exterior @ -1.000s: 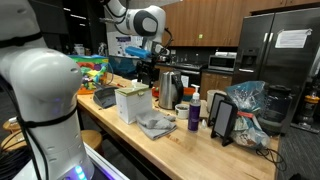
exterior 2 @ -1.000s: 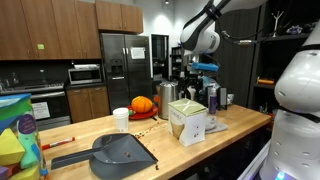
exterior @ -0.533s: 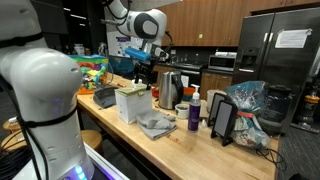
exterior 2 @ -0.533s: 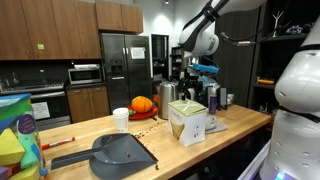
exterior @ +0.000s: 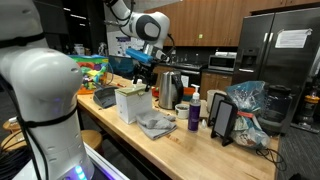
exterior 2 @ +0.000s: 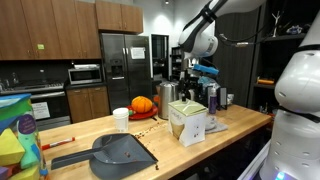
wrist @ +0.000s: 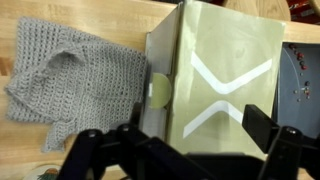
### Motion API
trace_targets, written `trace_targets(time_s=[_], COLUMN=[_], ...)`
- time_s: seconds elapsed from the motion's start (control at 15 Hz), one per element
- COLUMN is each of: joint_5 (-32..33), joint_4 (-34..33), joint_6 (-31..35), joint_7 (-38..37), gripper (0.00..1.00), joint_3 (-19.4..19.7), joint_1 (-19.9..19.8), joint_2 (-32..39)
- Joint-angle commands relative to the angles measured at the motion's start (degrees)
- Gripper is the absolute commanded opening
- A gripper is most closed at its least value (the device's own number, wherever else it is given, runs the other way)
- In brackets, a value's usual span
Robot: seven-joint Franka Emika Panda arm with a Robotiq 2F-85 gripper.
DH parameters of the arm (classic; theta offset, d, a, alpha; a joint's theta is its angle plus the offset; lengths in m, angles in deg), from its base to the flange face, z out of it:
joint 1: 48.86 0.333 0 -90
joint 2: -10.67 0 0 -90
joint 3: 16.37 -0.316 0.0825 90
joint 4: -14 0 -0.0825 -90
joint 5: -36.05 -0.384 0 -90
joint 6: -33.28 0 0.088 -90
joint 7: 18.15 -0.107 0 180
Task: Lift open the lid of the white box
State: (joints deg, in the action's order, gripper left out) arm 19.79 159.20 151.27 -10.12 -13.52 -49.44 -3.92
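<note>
Quick look at where my arm is. My gripper point(wrist: 188, 142) hangs over the white box point(wrist: 215, 80) with both fingers point(wrist: 88, 150) spread wide and nothing between them. It isn't touching anything. In the wrist view the box fills the middle, and I'm looking down on its top, which has a big white X across it. The lid looks flat and closed from here. There's a small round tab point(wrist: 158, 90) on the side facing the grey knitted cloth point(wrist: 72, 85), which lies crumpled on the wooden counter point(wrist: 60, 10) right beside the box.

In both exterior views the white box point(exterior: 131, 101) point(exterior 2: 188, 120) stands upright on the counter point(exterior: 190, 147) near its front edge, and my gripper point(exterior: 141, 71) sits above it with the fingertips right by its top. The cloth point(exterior: 156, 125) is just next to the box, and a purple bottle point(exterior: 194, 114) stands a bit further along. A steel kettle point(exterior: 171, 90) is behind the box. A dark dustpan point(exterior 2: 121, 152) lies on the wood, close beside the box. A white cup point(exterior 2: 121, 119) and a small orange pumpkin point(exterior 2: 143, 104) sit further back.
</note>
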Motion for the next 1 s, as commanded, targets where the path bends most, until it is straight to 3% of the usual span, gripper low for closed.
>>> trace_targets(time_s=[0.0,0.93], joint_5=[-2.5,-7.0], joint_4=[-1.4,-3.3], joint_6=[-1.9,-6.2], joint_7=[3.0,4.8], gripper=[1.0,1.0], joint_3=[1.5,2.7], joint_1=[0.2,-0.3], joint_2=[0.8,3.1])
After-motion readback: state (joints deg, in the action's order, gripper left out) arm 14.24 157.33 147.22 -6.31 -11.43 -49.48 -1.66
